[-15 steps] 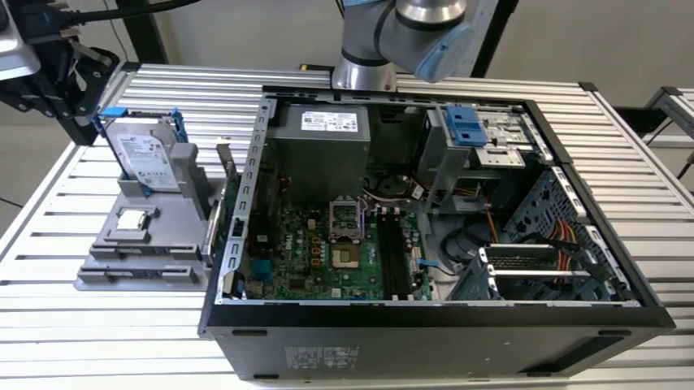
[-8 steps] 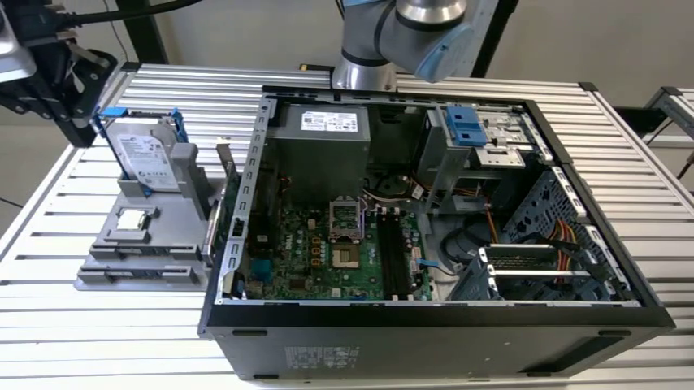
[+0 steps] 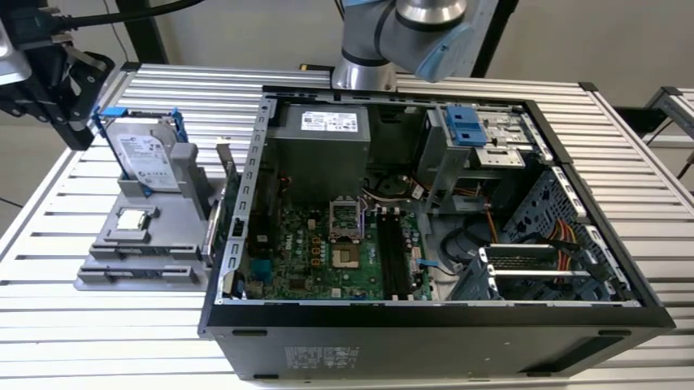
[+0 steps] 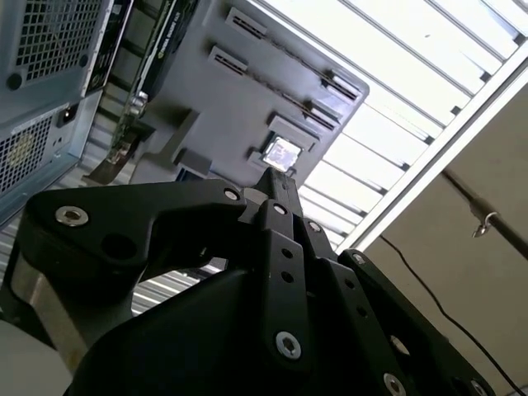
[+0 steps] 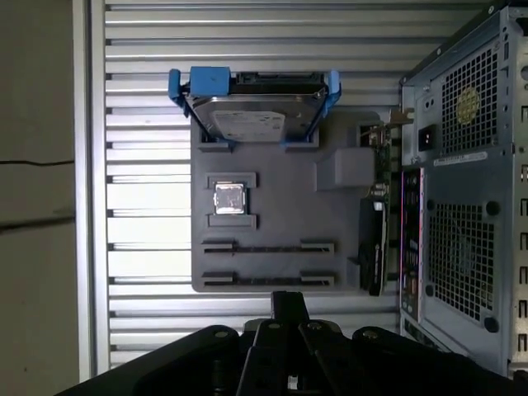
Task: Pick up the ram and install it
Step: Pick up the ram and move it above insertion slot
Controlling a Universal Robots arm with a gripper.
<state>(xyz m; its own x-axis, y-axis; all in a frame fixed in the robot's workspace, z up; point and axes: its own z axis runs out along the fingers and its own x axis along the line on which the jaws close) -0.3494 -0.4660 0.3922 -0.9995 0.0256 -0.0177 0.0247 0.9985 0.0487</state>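
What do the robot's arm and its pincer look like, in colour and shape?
The arm is silver-grey and rounded, with a light-blue joint cap. The pincer is matte black, built of angular linked bars dotted with silver screw heads.

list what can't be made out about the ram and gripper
tray slots: first wrist view, too thin and dark to tell if ram sits in them.
board slots: exterior view, too small to tell if filled.
gripper: exterior view, cut off by the view's left edge.
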